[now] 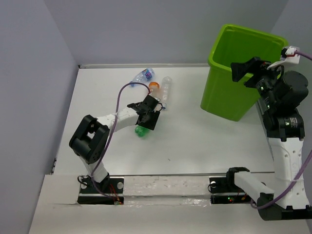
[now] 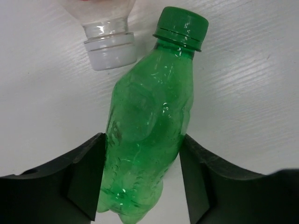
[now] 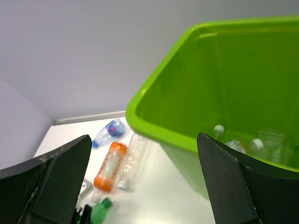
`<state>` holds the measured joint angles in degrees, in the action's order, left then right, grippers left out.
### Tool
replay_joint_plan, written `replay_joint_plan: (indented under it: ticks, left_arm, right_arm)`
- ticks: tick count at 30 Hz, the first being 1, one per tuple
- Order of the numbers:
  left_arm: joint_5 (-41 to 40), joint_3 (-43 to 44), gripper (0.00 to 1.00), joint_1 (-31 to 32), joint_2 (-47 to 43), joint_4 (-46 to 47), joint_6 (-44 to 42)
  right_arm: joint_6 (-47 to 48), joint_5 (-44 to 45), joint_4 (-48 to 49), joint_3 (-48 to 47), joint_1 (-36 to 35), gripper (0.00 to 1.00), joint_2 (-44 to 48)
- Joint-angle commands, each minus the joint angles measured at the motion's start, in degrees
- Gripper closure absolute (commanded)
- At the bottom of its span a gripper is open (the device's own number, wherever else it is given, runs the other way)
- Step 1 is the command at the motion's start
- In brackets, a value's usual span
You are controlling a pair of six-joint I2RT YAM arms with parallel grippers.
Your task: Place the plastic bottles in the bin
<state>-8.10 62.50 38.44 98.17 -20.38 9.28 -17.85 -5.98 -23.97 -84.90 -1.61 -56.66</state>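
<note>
The white desk [image 1: 195,141] carries everything. The lime-green bin [image 1: 224,95] stands upright at its far right corner, mouth open upward. The right arm [image 1: 285,112] reaches up beside the bin, and its jaws hang wide apart over the bin's near rim, holding nothing. Several clear bottles [image 3: 236,145] lie at the bottom of the bin.

The left arm [image 1: 97,131] stretches toward the far middle of the desk. Its jaws are clamped on the green bottle [image 2: 145,140], one finger against each side of the body. The bottle lies on the desk with its cap pointing away from the wrist.

Just beyond it lies an orange bottle, its white cap close to the green cap. A clear bottle lies alongside the orange one. A blue-labelled bottle [image 3: 108,130] rests near the back wall.
</note>
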Motion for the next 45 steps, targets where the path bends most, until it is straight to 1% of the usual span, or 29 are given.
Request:
replay_joint_plan:
  ticks: [1,2,4,7,12,14,15,16,19,20,22,24,27,32,37,40,42,44,45]
  left_arm:
    - [4.49,-1.41,0.47,0.23,-1.49,-2.12,0.13]
    - [5.45,-1.85,0.52,0.50,-1.93,-2.38,0.39]
    - [6.95,-2.82,0.57,1.73,-3.68,-2.99,0.83]
    - [7.83,-3.61,0.59,4.10,-6.76,-4.22,1.35]
    - [15.56,-1.69,0.60,7.09,-13.51,-5.37,2.67]
    - [19.69,-0.11,0.60,8.06,-15.19,-4.85,3.11]
    - [21.70,1.82,0.61,8.49,-17.03,-4.23,3.55]
    - [22.76,2.79,0.61,8.76,-17.05,-4.23,3.90]
    - [25.84,6.49,0.63,9.37,-18.36,-1.95,4.96]
    - [27.68,7.45,0.64,9.64,-18.45,-1.33,5.05]
    - [29.18,10.00,0.65,10.43,-18.28,0.95,5.40]
    - [29.10,12.19,0.65,11.39,-17.84,3.58,5.66]
    - [29.45,13.17,0.65,12.28,-17.57,8.85,6.80]
    - [32.35,13.35,0.65,13.77,-16.70,18.25,8.82]
    - [35.16,13.52,0.65,15.18,-15.64,24.15,9.71]
    - [36.83,14.14,0.65,15.88,-14.59,25.48,9.79]
    - [37.28,14.58,0.65,16.41,-13.97,26.00,9.62]
    - [37.71,14.76,0.65,16.67,-13.71,26.09,9.36]
    - [37.98,14.84,0.65,16.76,-13.36,26.09,9.27]
  right_arm:
    - [-3.68,-6.32,2.96,6.14,-0.50,0.00,4.97]
    - [-4.12,-6.59,2.87,7.11,-0.50,0.00,7.25]
    - [-5.17,-8.16,2.35,9.57,-0.50,0.00,10.15]
    - [-6.06,-10.01,2.17,13.35,-0.50,0.00,12.89]
    - [-6.15,-9.67,0.41,18.54,-0.50,0.00,18.16]
    - [-6.84,-11.50,-0.29,20.47,-0.50,0.00,19.04]
    - [-8.07,-14.38,-0.38,22.22,-0.50,0.00,19.92]
    - [-8.08,-16.15,-0.21,22.24,-0.50,0.00,20.27]
    - [-11.15,-21.69,1.55,26.44,-0.50,0.00,20.72]
    - [-12.03,-25.71,3.64,27.67,-0.50,0.00,20.54]
    - [-14.84,-30.99,6.55,30.93,-0.50,0.00,20.02]
    - [-17.04,-34.00,8.40,33.12,-0.50,0.00,19.75]
    - [-18.19,-35.67,10.16,34.10,-0.50,0.00,19.75]
    - [-19.59,-38.67,12.36,35.86,-1.02,0.00,18.17]
    - [-20.56,-39.20,14.56,37.62,-2.08,0.00,16.76]
    - [-21.53,-38.41,16.84,38.23,-2.61,0.06,16.33]
    - [-21.44,-37.88,17.02,38.41,-3.84,0.13,15.80]
    - [-21.27,-37.18,17.55,38.50,-4.36,0.15,15.62]
    - [-21.27,-36.83,17.55,38.58,-4.37,0.18,15.36]
